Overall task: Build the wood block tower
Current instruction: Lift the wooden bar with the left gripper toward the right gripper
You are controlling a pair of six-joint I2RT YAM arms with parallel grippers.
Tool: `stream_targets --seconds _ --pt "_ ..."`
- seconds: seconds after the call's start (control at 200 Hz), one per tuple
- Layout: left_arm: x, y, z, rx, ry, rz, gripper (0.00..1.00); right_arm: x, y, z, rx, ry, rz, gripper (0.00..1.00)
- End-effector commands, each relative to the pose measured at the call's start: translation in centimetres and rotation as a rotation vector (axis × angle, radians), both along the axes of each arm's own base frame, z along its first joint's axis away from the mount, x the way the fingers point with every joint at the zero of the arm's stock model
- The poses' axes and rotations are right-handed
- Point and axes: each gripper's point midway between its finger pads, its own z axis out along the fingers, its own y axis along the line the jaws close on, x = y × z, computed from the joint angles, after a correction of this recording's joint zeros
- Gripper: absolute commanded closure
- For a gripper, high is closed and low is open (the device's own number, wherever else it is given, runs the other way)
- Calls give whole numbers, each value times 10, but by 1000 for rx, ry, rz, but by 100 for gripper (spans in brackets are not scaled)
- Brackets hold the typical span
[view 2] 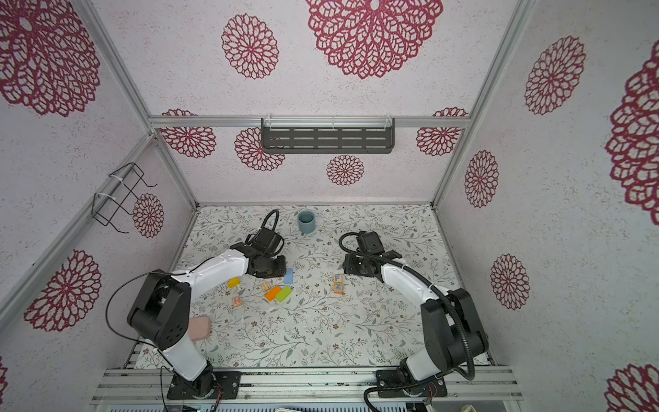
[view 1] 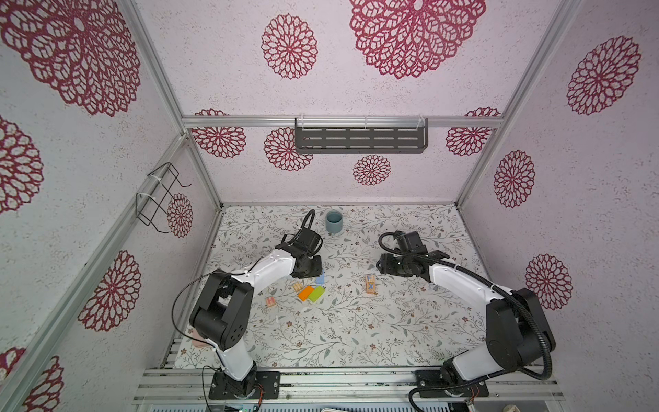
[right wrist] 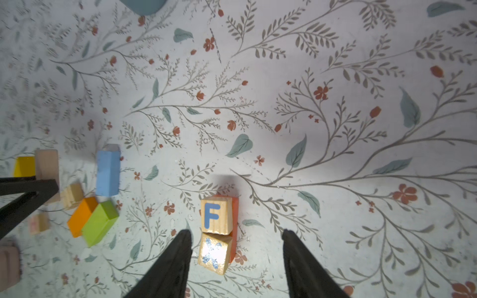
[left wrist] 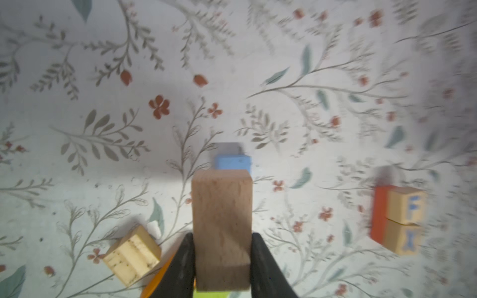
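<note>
A tan wood block stands between the fingers of my left gripper, which is shut on it above the loose blocks. Just beyond it lies a blue block. Orange and green blocks lie side by side, with a yellow wedge and pale cubes nearby. The F cube and X cube sit together with a red-orange block under them, the tower's only stacked part. My right gripper hangs open over the X cube.
A grey-blue cup stands at the back of the floral mat. A pink rounded case lies near the left arm's base. In a top view the H cube sits left of the orange block. Walls enclose three sides.
</note>
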Motion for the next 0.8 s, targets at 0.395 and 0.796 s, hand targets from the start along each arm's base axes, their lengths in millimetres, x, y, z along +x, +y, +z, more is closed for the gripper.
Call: stream_targets --seconds 0.395,0.796 --pt "11 -82 59 -412 -158 -201 67 8 41 76 290 -78 120 60" --pt "11 -120 62 -443 -190 -280 67 22 76 84 282 -85 149 55"
